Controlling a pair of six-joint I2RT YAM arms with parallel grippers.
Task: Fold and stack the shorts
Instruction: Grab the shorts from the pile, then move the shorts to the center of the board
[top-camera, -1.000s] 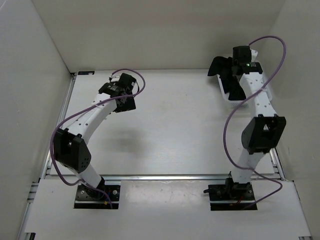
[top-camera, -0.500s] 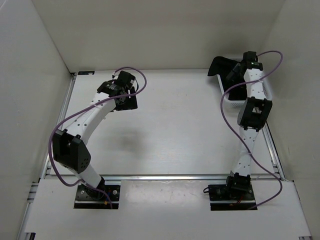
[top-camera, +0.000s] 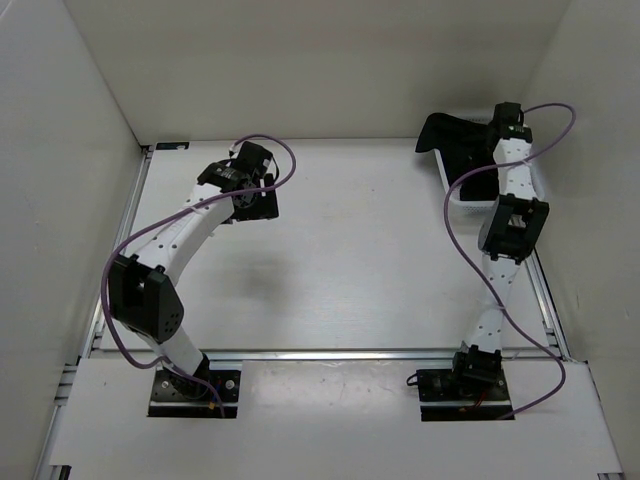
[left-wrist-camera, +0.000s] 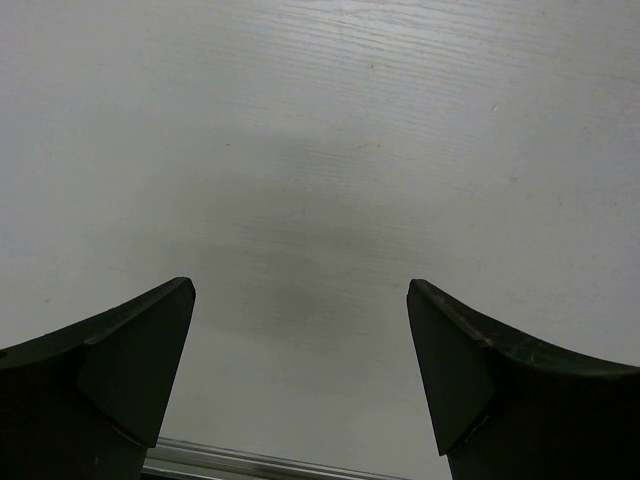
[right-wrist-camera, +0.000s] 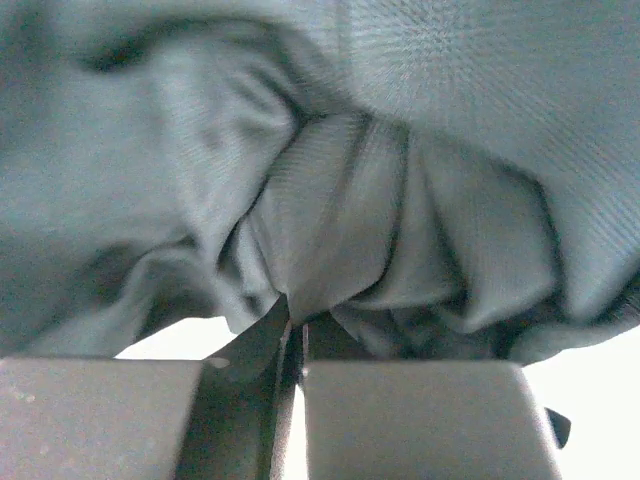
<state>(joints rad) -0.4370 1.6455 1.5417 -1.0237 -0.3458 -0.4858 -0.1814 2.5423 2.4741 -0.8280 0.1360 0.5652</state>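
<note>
- The shorts (top-camera: 445, 135), black and limp, sit in a heap at the far right corner of the table, bunched in the white basket (top-camera: 452, 192), with one flap spilling over its far left rim.
- Up close on the right wrist camera, the shorts (right-wrist-camera: 400, 190) fill nearly the whole view in soft ridges and creases, all drawn down towards one spot.
- That spot is the right gripper (right-wrist-camera: 296, 345): jaws pressed together, with a thin fold of cloth pinched in the narrow slit between the two fingers (right-wrist-camera: 410, 420).
- From above, the right arm (top-camera: 505, 225) stretches straight out along the right side, its wrist dipped over the basket; the fingertips themselves are lost against the black fabric there.
- Over on the left, the left gripper (left-wrist-camera: 299, 290) hangs jaws spread wide, nothing between them but bare table (left-wrist-camera: 330, 150) and a soft shadow.
- In the overhead view, the left gripper (top-camera: 252, 205) hovers over the far left part of the table (top-camera: 350, 270), well apart from the basket.
</note>
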